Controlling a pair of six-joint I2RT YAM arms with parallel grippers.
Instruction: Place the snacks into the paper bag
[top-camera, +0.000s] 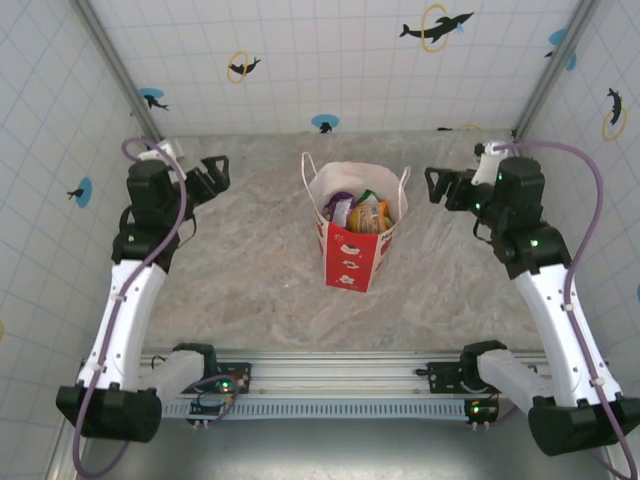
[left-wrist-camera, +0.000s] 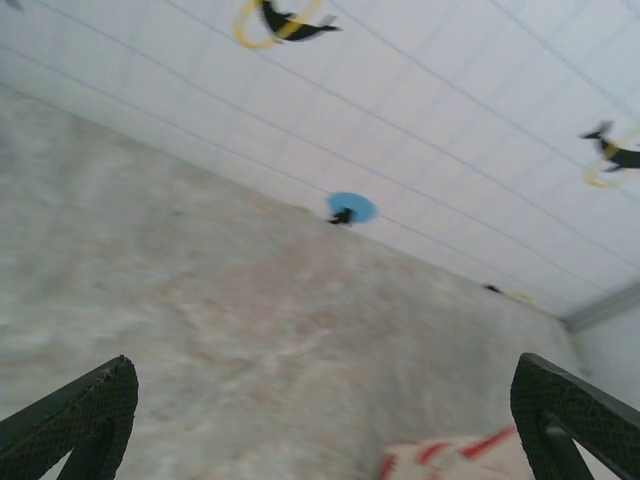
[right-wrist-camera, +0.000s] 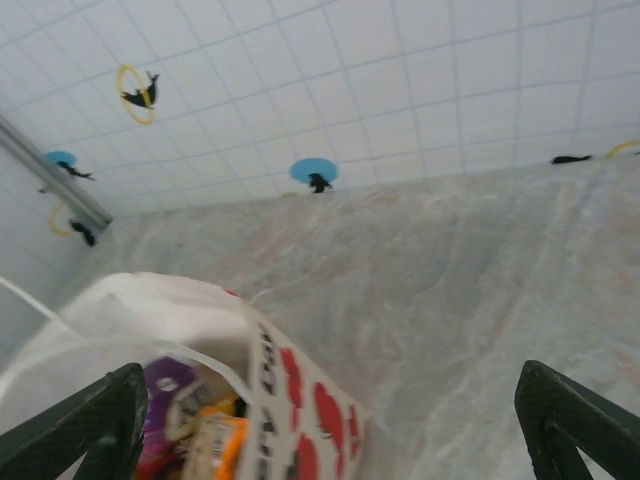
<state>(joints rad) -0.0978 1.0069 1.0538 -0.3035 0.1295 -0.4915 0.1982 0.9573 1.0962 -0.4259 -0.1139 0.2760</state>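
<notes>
While end effectors (top-camera: 212, 172) (top-camera: 432, 186) gape, bag (top-camera: 350, 256) stands between.

A marbled grey-beige table (top-camera: 250, 270) is bordered by tiled walls. The paper bag (top-camera: 352, 258) is stood upright near its middle.

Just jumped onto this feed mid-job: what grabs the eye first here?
The tall white paper bag with a red cartoon band stands upright at the middle of the marbled table, with colourful foil snack packets heaped inside, purple and orange showing on top. The left gripper and right gripper sit on either side of it, both open, empty and apart from the bag.
</notes>
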